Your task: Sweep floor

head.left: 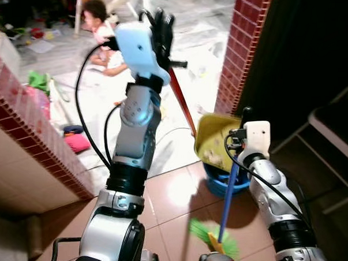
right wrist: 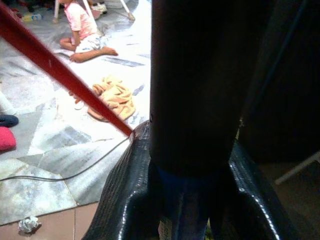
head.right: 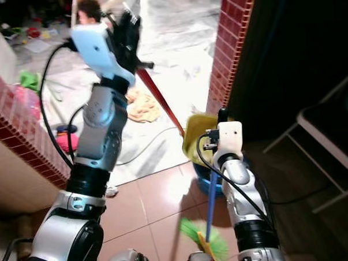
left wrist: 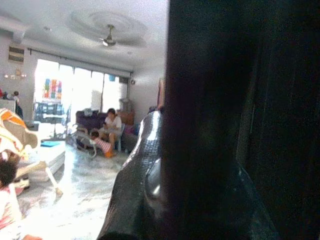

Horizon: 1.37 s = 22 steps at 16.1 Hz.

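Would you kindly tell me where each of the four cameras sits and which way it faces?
Left eye view: on the head, looking forward and down; both silver arms show, the left gripper raised on a red handle, the right gripper on the blue broom handle.
Right eye view: beside it, the same scene.
Left wrist view: along its dark fingers, out into a bright room with a ceiling fan.
Right wrist view: along its fingers, over marble floor and a yellow cloth.
Shared: the wrist and eye views show a seated person.

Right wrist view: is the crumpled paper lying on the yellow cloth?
No, the crumpled paper lies on the tiled floor, well apart from the yellow cloth.
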Motion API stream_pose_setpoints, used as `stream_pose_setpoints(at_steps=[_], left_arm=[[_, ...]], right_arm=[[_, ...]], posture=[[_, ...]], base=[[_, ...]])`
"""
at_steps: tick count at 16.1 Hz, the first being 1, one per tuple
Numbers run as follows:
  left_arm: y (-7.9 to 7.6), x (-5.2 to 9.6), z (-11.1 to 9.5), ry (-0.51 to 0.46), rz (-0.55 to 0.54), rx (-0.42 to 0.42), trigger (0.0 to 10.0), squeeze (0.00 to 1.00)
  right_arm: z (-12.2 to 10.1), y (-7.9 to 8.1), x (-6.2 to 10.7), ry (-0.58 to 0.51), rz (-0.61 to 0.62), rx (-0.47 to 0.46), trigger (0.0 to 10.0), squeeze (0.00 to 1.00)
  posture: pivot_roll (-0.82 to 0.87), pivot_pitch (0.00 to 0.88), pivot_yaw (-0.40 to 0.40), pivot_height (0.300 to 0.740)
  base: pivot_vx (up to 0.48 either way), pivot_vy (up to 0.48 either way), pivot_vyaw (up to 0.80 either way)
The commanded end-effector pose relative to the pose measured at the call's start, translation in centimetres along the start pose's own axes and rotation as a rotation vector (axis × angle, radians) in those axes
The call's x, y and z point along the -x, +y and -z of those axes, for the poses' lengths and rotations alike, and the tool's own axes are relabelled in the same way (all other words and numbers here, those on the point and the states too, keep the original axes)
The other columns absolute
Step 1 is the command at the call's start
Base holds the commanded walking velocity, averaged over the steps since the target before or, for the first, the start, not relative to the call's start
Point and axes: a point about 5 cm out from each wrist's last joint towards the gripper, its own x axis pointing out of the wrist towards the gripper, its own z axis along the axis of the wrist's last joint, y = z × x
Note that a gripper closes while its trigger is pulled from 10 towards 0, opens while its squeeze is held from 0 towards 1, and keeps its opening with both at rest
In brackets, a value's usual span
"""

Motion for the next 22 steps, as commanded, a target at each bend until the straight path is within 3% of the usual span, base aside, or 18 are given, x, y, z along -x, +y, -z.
stream_pose_setpoints(at_steps=[1,7,9,11,14,17,20,22], left_arm=[[-1.0,0.0,-1.0,-0.088,0.046,-0.024,10.0,0.0],[-6.1,1.7,0.9,-0.087,0.295,-0.045,10.0,0.0],[-9.6,2.7,0.5,-0.131,0.537,-0.063,10.0,0.0],[-11.8,4.0,0.4,-0.164,0.723,-0.078,10.0,0.0],[-13.8,6.0,0.3,-0.217,0.985,-0.131,10.0,0.0],[-14.5,7.4,0.3,-0.285,1.153,-0.219,10.0,0.0],[-14.2,7.0,0.4,-0.269,1.136,-0.214,10.0,0.0],[-13.3,5.8,0.4,-0.255,1.017,-0.208,10.0,0.0]], right_arm=[[0.1,-0.2,0.4,0.01,0.012,0.001,10.0,0.0],[-0.1,-0.1,1.1,-0.017,0.017,-0.017,10.0,0.0],[-0.3,0.2,0.9,-0.029,0.01,-0.025,10.0,0.0],[-0.4,0.4,0.9,-0.034,0.005,-0.026,10.0,0.0],[-0.4,0.5,0.8,-0.037,0.005,-0.024,10.0,0.0],[-0.4,0.5,0.7,-0.043,0.004,-0.018,10.0,0.0],[-0.4,0.7,0.5,-0.048,-0.002,-0.01,10.0,0.0],[-0.5,0.8,0.4,-0.051,-0.006,-0.008,10.0,0.0]], posture=[[-0.14,0.055,0.087,0.74],[-0.15,0.064,0.101,0.74],[-0.14,0.061,0.101,0.74],[-0.13,0.059,0.103,0.74],[-0.13,0.056,0.105,0.74],[-0.13,0.053,0.102,0.74],[-0.13,0.049,0.1,0.74],[-0.13,0.043,0.099,0.74]], base=[[0.0,0.0,0.0],[0.0,0.0,0.0],[0.0,0.0,0.0],[0.0,0.0,0.0],[0.0,0.0,0.0],[0.0,0.0,0.0],[0.0,0.0,0.0],[0.0,0.0,0.0]])
